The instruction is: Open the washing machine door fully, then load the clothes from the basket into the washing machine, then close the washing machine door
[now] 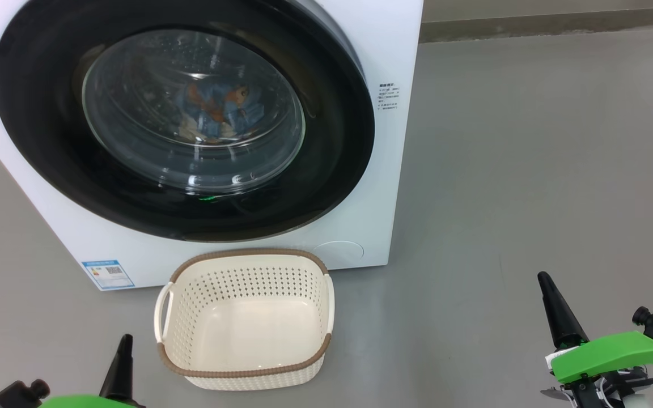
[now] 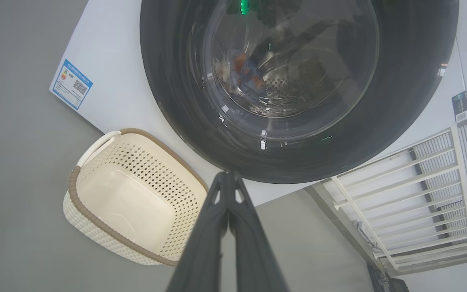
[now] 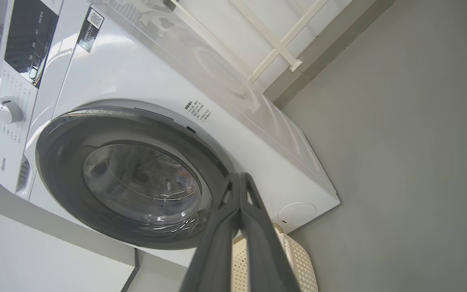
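The white washing machine (image 1: 360, 187) stands with its round black washing machine door (image 1: 49, 141) closed flat against its front. Through the glass window the blue, orange-printed clothes (image 1: 216, 110) lie inside the drum; they also show in the left wrist view (image 2: 247, 75). The cream basket (image 1: 247, 317) sits on the floor in front of the machine, empty. My left gripper (image 1: 126, 340) is shut at the lower left, beside the basket's left handle. My right gripper (image 1: 543, 279) is shut at the lower right, well apart from the machine. Both hold nothing.
Grey floor (image 1: 530, 170) stretches to the right of the machine. A white slatted frame (image 2: 420, 194) stands by the machine's far side. The control panel with a knob (image 3: 7, 110) sits at the machine's top.
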Controlling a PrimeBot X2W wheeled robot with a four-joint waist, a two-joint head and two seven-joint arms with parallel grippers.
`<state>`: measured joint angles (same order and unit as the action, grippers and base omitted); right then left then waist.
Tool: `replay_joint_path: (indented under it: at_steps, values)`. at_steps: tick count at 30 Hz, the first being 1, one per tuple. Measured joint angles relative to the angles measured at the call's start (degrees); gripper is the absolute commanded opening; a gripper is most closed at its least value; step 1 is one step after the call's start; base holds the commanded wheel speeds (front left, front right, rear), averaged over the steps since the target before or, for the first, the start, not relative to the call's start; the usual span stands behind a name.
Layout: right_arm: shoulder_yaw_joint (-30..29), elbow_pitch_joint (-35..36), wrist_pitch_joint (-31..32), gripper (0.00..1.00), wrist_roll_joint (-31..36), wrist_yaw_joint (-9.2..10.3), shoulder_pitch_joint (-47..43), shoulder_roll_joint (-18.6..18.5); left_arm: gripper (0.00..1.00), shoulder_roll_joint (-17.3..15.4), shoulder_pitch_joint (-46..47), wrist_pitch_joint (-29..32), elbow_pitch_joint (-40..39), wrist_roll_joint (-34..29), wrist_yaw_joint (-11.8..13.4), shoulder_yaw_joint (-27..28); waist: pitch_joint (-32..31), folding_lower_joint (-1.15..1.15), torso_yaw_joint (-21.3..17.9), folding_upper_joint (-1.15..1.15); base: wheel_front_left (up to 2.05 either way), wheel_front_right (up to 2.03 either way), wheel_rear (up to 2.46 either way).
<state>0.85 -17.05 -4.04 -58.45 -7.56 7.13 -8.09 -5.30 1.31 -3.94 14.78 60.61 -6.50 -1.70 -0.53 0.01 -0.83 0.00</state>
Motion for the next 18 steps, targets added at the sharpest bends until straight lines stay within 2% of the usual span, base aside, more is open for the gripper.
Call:
replay_joint_path:
  at_steps: [18]
  values:
    - [-2.43, 0.35, 3.0, 0.0, -9.84, 0.01, -0.21, 1.45, 0.0, 0.83, 0.34, 3.02, 0.04, 9.21, -0.32, 1.81, 0.21, 0.0, 0.24, 0.0, 0.0, 0.0, 0.0]
